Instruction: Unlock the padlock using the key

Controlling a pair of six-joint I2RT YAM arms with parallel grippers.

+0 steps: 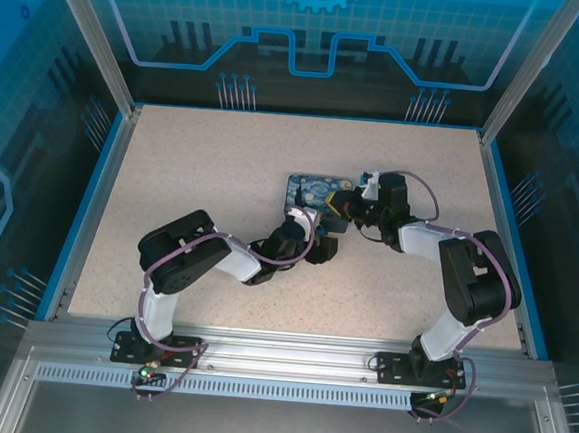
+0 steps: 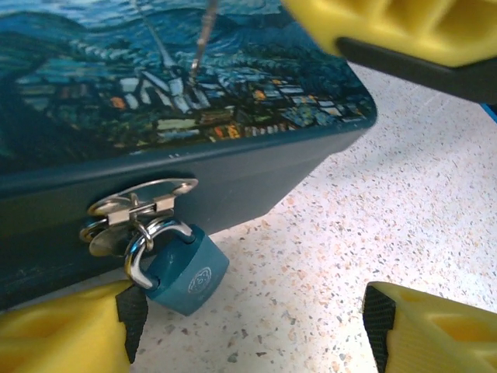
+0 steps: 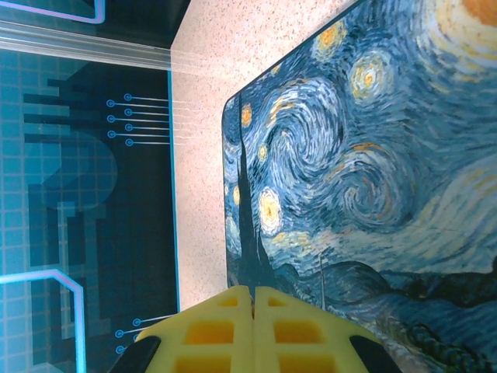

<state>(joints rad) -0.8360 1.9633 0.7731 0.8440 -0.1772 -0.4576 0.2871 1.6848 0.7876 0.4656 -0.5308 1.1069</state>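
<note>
A blue padlock (image 2: 180, 272) hangs by its steel shackle from the hasp (image 2: 144, 203) on the front wall of the swirl-painted box (image 1: 310, 190). My left gripper (image 2: 256, 322) is low in front of it and open. Its left fingertip (image 2: 128, 315) is right beside the lock body and its right fingertip (image 2: 384, 318) is far off over bare table. My right gripper (image 3: 253, 294) hovers over the lid with its yellow fingers pressed together. A thin grey sliver, the key (image 2: 203, 35), slants down to the lid below them, its upper end cut off by the frame.
The box lid (image 3: 365, 171) spreads under the right gripper, and its left edge meets speckled table (image 3: 198, 155). A blue rail and clear walls (image 1: 107, 112) ring the table. The left arm is at the box's near side (image 1: 313, 240), and the right arm reaches over it from its right end.
</note>
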